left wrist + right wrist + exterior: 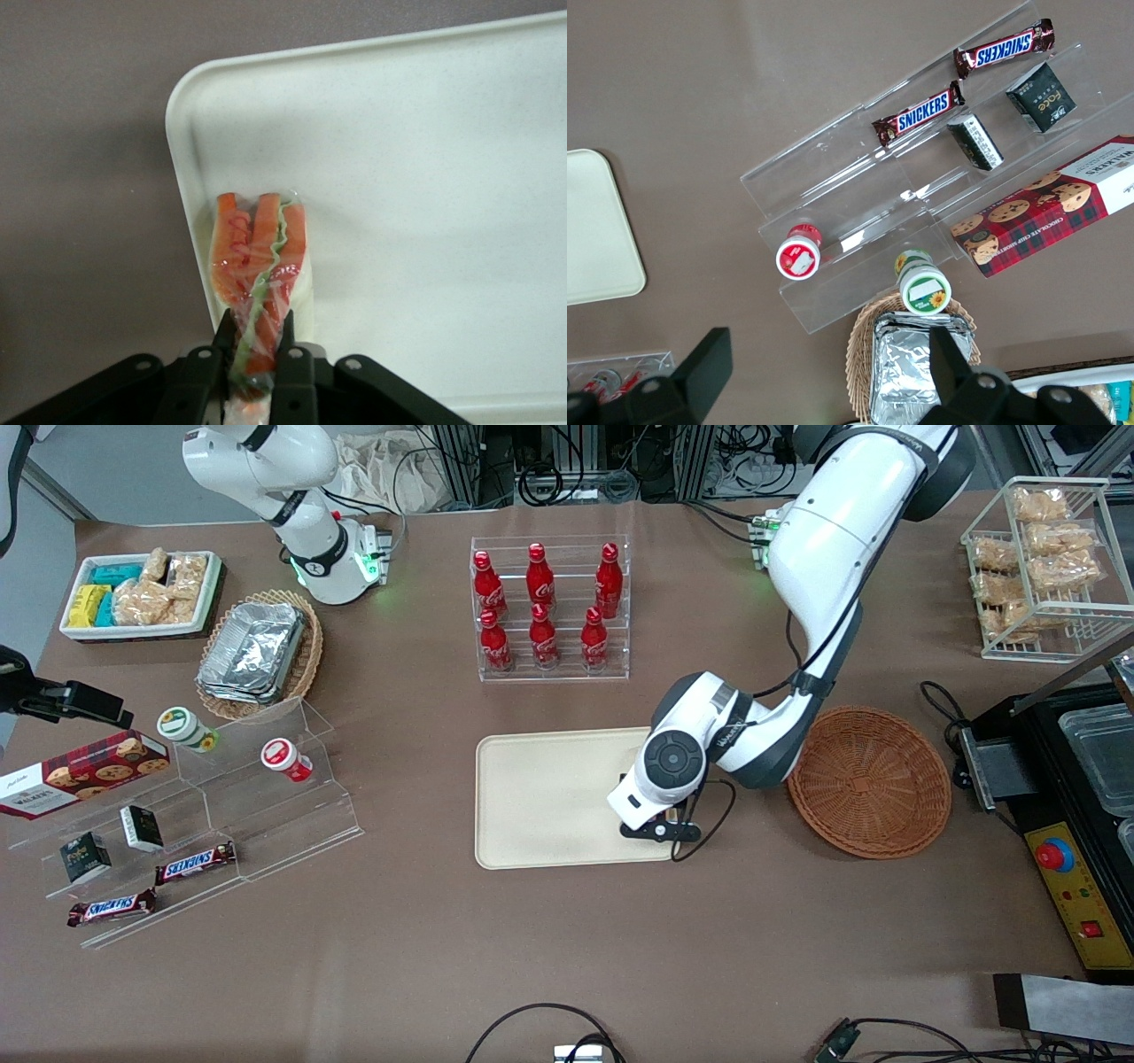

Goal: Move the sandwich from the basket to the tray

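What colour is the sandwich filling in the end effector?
Orange-red with a green strip, clearest in the left wrist view: sandwich, end effector.

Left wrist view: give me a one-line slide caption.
Tool shut on the wrapped sandwich, holding it at the cream tray near a rounded corner.

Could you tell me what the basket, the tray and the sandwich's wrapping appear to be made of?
Basket: reddish-brown woven wicker, going by its ribbed weave. Tray: matte, faintly speckled cream, probably plastic or moulded fibre. Sandwich, pinched by the gripper above the tray: glossy, crinkled clear film, likely plastic.
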You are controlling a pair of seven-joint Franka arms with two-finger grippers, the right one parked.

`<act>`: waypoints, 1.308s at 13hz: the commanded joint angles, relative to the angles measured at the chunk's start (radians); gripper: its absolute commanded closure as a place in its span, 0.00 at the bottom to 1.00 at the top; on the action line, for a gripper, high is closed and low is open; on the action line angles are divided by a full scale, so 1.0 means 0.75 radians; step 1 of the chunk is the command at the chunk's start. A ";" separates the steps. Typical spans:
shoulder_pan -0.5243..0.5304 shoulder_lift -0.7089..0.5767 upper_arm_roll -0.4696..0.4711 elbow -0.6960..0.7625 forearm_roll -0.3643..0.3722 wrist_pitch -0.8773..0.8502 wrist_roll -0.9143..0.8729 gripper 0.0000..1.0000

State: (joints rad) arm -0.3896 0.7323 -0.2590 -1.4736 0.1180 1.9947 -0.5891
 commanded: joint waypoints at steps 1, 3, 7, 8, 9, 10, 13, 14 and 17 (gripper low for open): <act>-0.010 0.010 0.012 0.048 0.019 -0.009 -0.049 0.00; -0.002 -0.039 0.012 0.052 0.019 -0.017 -0.053 0.00; 0.084 -0.280 0.024 -0.002 0.006 -0.216 -0.035 0.00; 0.110 -0.356 0.024 -0.045 -0.004 -0.256 -0.033 0.00; 0.159 -0.440 0.020 -0.123 -0.010 -0.254 -0.031 0.00; 0.200 -0.526 0.016 -0.210 -0.018 -0.244 -0.029 0.00; 0.296 -0.763 0.020 -0.440 -0.077 -0.226 0.126 0.00; 0.333 -0.849 0.022 -0.511 -0.110 -0.226 0.222 0.00; 0.505 -1.017 0.026 -0.635 -0.153 -0.254 0.451 0.00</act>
State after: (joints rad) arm -0.0889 0.0776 -0.2335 -1.8535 0.0388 1.7941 -0.3482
